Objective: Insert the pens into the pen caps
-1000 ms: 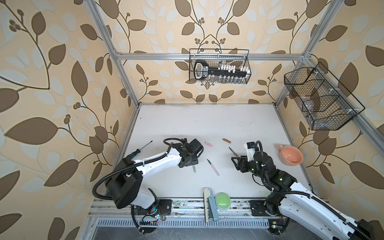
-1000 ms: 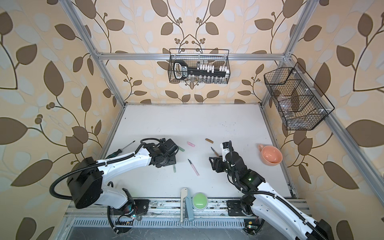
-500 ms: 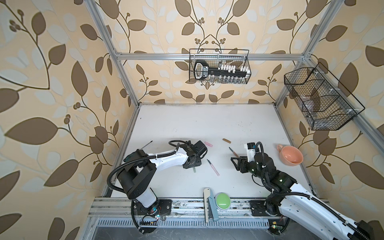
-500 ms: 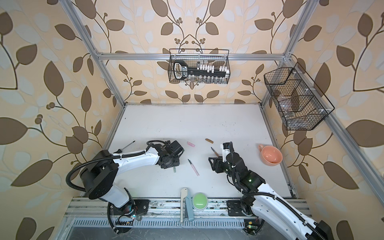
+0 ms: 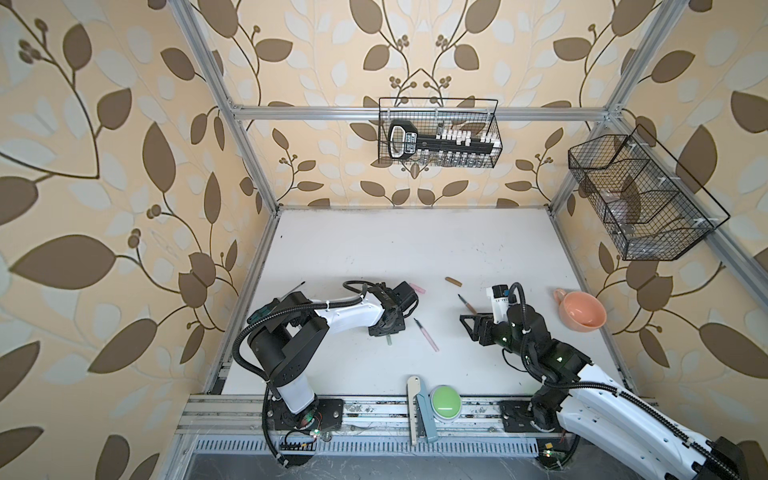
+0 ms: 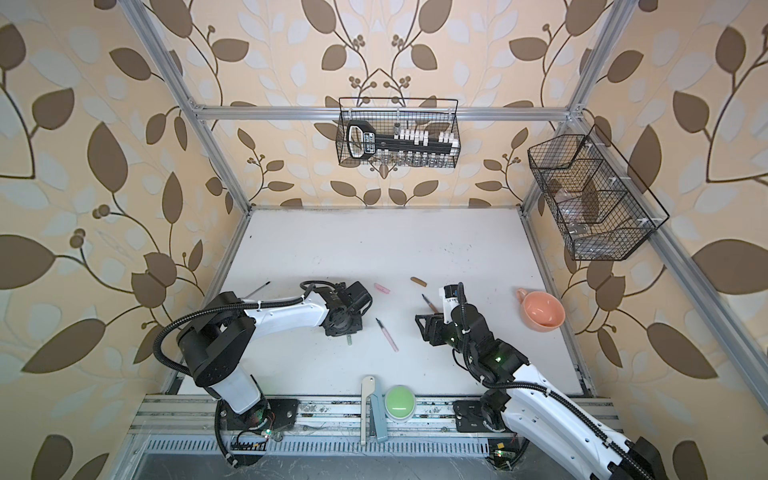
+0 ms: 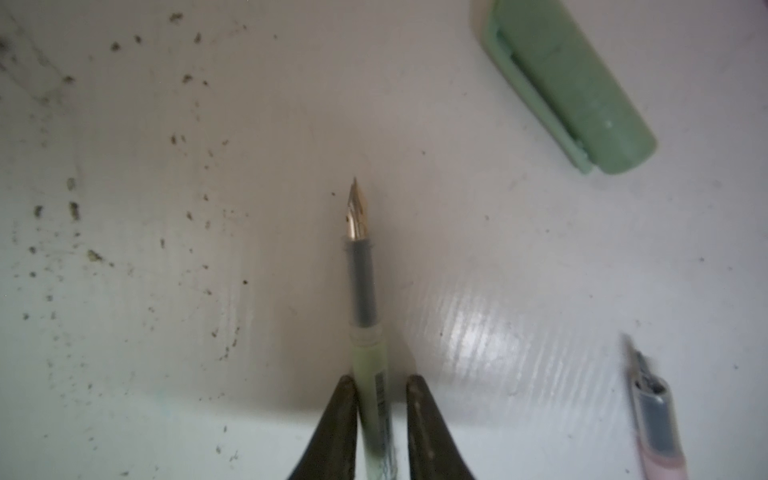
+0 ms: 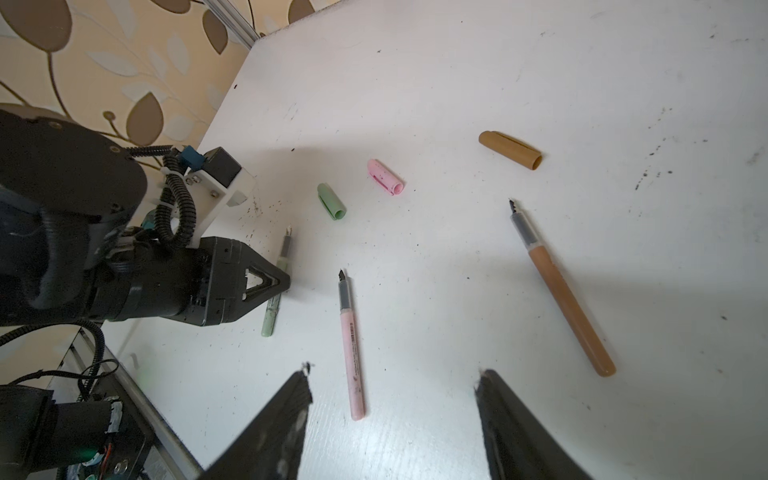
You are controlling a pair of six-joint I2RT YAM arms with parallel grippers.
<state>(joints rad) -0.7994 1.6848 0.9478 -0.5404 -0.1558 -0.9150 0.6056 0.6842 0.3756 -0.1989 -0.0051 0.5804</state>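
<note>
**A:** So, had we capped anything?

**B:** None. Our left tool (image 7: pixel 381 378) was closing around the green pen (image 7: pixel 365 291) on the surface (image 5: pixel 374 249); our right tool (image 8: pixel 395 371) hung spread, empty. The pink cap (image 5: pixel 417 287) lay at twelve o'clock of the pink pen (image 5: pixel 427 336).

light: bright, even | glare: table (image 7: pixel 482 336) sheen | blur: left wrist soft | shadows: faint
</note>
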